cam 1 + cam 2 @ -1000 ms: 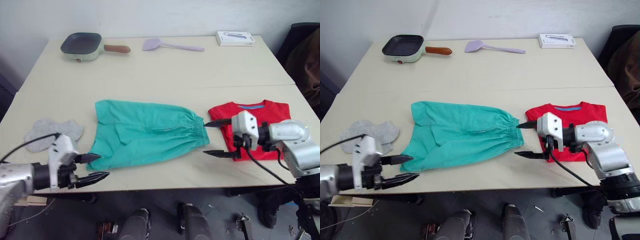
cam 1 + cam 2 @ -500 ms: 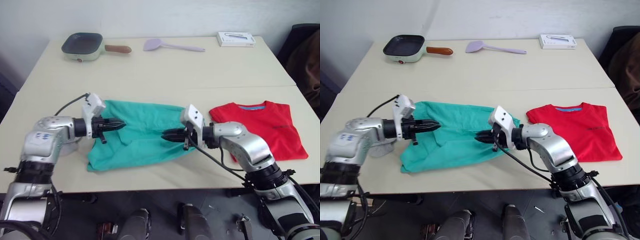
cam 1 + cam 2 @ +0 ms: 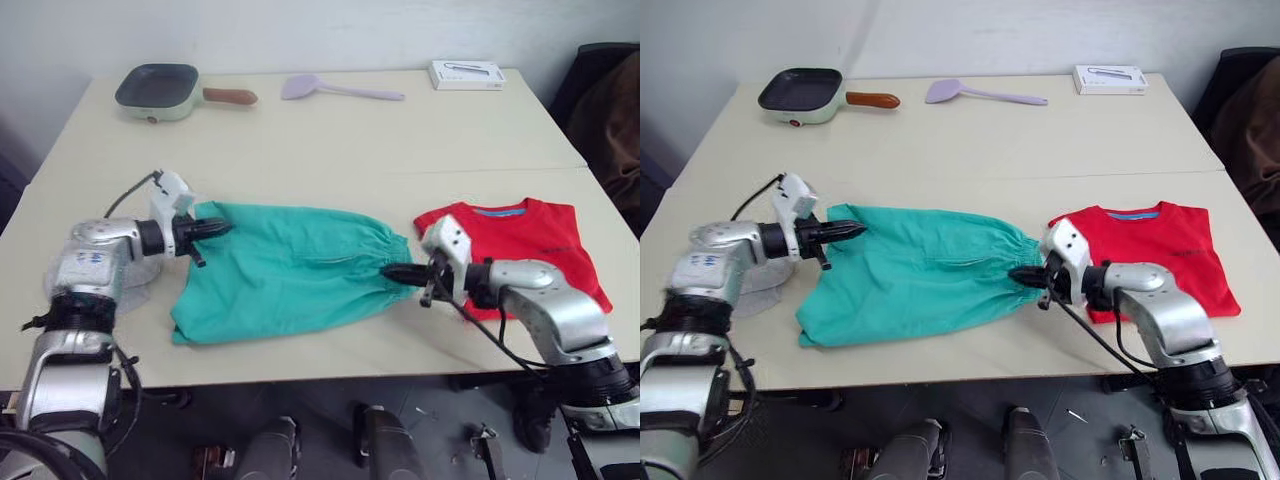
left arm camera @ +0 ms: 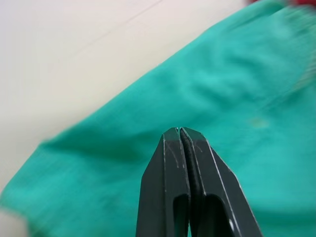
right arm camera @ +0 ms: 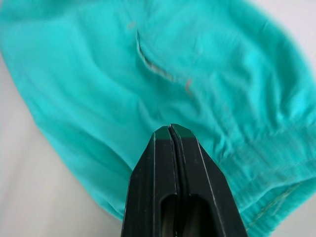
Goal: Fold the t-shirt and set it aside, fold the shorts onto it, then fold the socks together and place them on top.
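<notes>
The teal shorts lie spread flat across the middle of the near table, with the waistband to the right. My left gripper is shut, and its tips rest at the shorts' far left corner. My right gripper is also shut, with its tips at the waistband's left edge. In both wrist views the fingers are pressed together over teal cloth with nothing pinched between them. The red t-shirt lies flat to the right, behind my right forearm. The grey socks peek out from under my left forearm.
On the far table stand a green pan with a brown handle, a lilac spatula and a white box. A dark chair is off the table's right edge. A seam runs between the two tables.
A second ago both grippers were open by the shorts' two ends. They shut over the shorts' middle, then slid apart to its two ends, and the shorts now lie wider and flatter.
</notes>
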Robot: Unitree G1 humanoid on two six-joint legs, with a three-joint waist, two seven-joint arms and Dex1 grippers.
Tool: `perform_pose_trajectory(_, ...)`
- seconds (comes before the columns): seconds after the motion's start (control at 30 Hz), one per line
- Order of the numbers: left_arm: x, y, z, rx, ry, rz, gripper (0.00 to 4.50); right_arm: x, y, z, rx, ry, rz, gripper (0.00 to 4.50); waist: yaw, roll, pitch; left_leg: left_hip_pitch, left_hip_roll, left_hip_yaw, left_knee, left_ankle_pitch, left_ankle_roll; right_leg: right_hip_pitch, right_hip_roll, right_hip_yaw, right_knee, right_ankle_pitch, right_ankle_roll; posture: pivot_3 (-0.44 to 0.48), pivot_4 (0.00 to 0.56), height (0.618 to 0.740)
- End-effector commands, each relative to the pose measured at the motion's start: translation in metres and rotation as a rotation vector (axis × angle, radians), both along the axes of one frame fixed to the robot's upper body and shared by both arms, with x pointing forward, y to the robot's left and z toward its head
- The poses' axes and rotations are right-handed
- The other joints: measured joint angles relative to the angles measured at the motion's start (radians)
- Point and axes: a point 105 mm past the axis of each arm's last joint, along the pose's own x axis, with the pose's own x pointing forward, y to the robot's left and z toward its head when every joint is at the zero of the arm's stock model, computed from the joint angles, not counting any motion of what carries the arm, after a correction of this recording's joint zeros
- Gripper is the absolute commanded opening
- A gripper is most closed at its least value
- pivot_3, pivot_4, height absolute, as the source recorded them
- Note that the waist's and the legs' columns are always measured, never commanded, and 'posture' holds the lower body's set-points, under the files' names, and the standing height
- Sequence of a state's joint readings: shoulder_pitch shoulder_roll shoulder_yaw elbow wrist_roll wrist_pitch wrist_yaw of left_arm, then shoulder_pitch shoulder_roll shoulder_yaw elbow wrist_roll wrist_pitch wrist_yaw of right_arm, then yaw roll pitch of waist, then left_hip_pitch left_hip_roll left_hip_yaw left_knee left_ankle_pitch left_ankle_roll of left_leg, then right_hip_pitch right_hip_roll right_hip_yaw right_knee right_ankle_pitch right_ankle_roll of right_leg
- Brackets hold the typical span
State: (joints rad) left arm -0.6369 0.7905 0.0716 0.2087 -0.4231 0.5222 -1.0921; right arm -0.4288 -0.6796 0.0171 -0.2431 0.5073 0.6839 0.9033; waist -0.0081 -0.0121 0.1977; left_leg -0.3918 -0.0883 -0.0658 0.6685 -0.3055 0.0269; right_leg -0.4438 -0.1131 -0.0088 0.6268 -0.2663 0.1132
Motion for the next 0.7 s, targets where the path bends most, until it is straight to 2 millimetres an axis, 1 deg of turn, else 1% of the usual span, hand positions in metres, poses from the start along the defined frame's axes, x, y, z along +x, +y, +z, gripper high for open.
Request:
perform_pose_trajectory(0.03,-0.04,-0.026,-0.002,0.049,0.035,-0.168,0.05,0.004,0.016,0.024,0.068,-0.066,0.007,0.0,-0.004,0.0,0.0,0.001,0.0,0.0,-0.001,0.0,0.0,0.0,0.0,0.001,0.0,0.0,0.0,0.0,0.15,0.74)
perform_pose_trajectory(0.07,-0.045,-0.028,-0.011,0.076,0.054,-0.174,0.05,0.013,0.022,0.026,0.08,-0.077,-0.011,0.0,-0.005,0.001,0.0,0.002,-0.001,0.001,-0.001,0.0,0.0,0.001,0.0,0.002,0.0,0.0,0.0,0.0,0.15,0.74)
perform_pose_trajectory(0.13,-0.043,-0.029,-0.028,0.108,0.076,-0.141,0.05,0.037,0.034,0.026,0.063,-0.107,-0.081,0.0,-0.008,0.001,0.0,0.003,-0.001,0.002,-0.001,0.001,0.0,0.001,0.001,0.004,-0.001,0.0,0.0,0.0,0.15,0.74)
perform_pose_trajectory(0.2,-0.037,-0.029,-0.046,0.134,0.089,-0.09,0.05,0.065,0.041,0.016,0.019,-0.105,-0.179,0.0,-0.008,0.001,0.0,0.004,-0.001,0.002,-0.001,0.003,-0.002,0.001,0.001,0.004,-0.001,0.0,0.0,0.0,0.15,0.74)
perform_pose_trajectory(0.23,-0.035,-0.029,-0.05,0.142,0.093,-0.076,0.05,0.074,0.043,0.013,0.001,-0.102,-0.21,0.0,-0.007,0.0,-0.001,0.004,-0.002,0.002,-0.002,0.004,-0.003,0.0,0.001,0.004,0.0,0.0,0.0,0.0,0.15,0.74)
perform_pose_trajectory(0.3,-0.029,-0.026,-0.062,0.16,0.094,-0.026,0.05,0.091,0.037,-0.002,-0.082,-0.12,-0.286,0.0,0.002,0.0,-0.001,0.004,-0.001,0.002,-0.003,0.005,-0.004,-0.001,0.002,0.004,0.001,0.0,-0.001,0.0,0.15,0.74)
perform_pose_trajectory(0.33,-0.028,-0.025,-0.067,0.162,0.098,-0.005,0.05,0.095,0.033,-0.009,-0.128,-0.13,-0.298,0.0,0.006,0.0,-0.001,0.004,-0.001,0.002,-0.003,0.005,-0.004,-0.001,0.002,0.004,0.001,0.0,-0.001,0.0,0.15,0.74)
perform_pose_trajectory(0.4,-0.028,-0.023,-0.072,0.148,0.11,0.029,0.05,0.101,0.015,-0.02,-0.157,-0.103,-0.36,0.0,0.007,0.0,-0.001,0.003,-0.003,0.001,-0.003,0.005,-0.003,-0.001,0.003,0.004,0.001,0.0,-0.001,0.0,0.15,0.74)
perform_pose_trajectory(0.43,-0.028,-0.021,-0.073,0.136,0.117,0.045,0.05,0.102,0.005,-0.021,-0.156,-0.094,-0.391,0.0,0.006,0.001,-0.001,0.003,-0.003,0.001,-0.003,0.004,-0.002,-0.001,0.003,0.004,0.002,0.0,-0.001,0.0,0.15,0.74)
perform_pose_trajectory(0.47,-0.03,-0.02,-0.074,0.121,0.128,0.057,0.05,0.098,-0.002,-0.019,-0.132,-0.086,-0.399,0.0,0.006,0.0,-0.001,0.002,-0.004,0.001,-0.003,0.004,0.0,-0.001,0.003,0.004,0.002,0.0,-0.001,0.0,0.15,0.74)
perform_pose_trajectory(0.53,-0.034,-0.018,-0.074,0.095,0.143,0.067,0.05,0.083,-0.008,-0.008,-0.038,-0.053,-0.373,0.0,0.008,0.0,-0.001,0.001,-0.004,0.001,-0.003,0.002,0.002,-0.001,0.003,0.003,0.001,0.0,-0.001,0.0,0.15,0.74)
perform_pose_trajectory(0.6,-0.038,-0.017,-0.074,0.081,0.147,0.069,0.05,0.062,-0.012,0.001,0.041,0.001,-0.331,0.0,0.008,0.001,-0.001,0.0,-0.004,0.0,-0.003,0.0,0.003,-0.001,0.002,0.002,0.0,0.0,-0.001,0.0,0.15,0.74)
perform_pose_trajectory(0.67,-0.04,-0.016,-0.075,0.079,0.147,0.068,0.05,0.036,-0.019,0.003,0.082,0.091,-0.303,0.0,0.008,0.001,-0.001,0.0,-0.004,0.0,-0.003,-0.001,0.004,-0.001,0.002,0.001,-0.001,0.0,-0.001,0.0,0.15,0.74)
perform_pose_trajectory(0.7,-0.04,-0.016,-0.076,0.077,0.145,0.069,0.01,0.024,-0.022,0.004,0.091,0.128,-0.297,0.17,0.009,0.001,-0.001,0.0,-0.004,0.0,-0.003,-0.001,0.004,-0.001,0.001,0.001,-0.001,0.0,-0.001,0.0,0.15,0.74)
